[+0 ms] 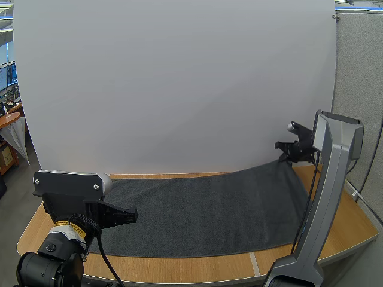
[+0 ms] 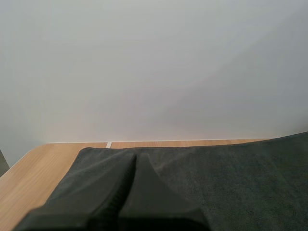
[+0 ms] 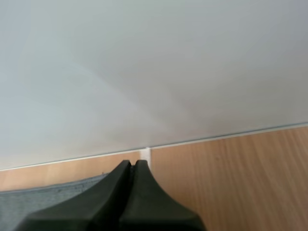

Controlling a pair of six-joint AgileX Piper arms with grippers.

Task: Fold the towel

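Dark grey towel [image 1: 209, 206] spread flat across the wooden table [image 1: 335, 233], its far right corner drawn up off the surface. Right gripper [image 1: 286, 156] at that raised corner, fingers closed together and pinching it. The towel's edge runs in beside them. Left gripper [image 1: 133, 214] well above the towel's near left part, fingers pressed into one dark wedge, holding nothing.

Left tool [image 2: 136, 156], right tool [image 3: 133, 163], both closed.
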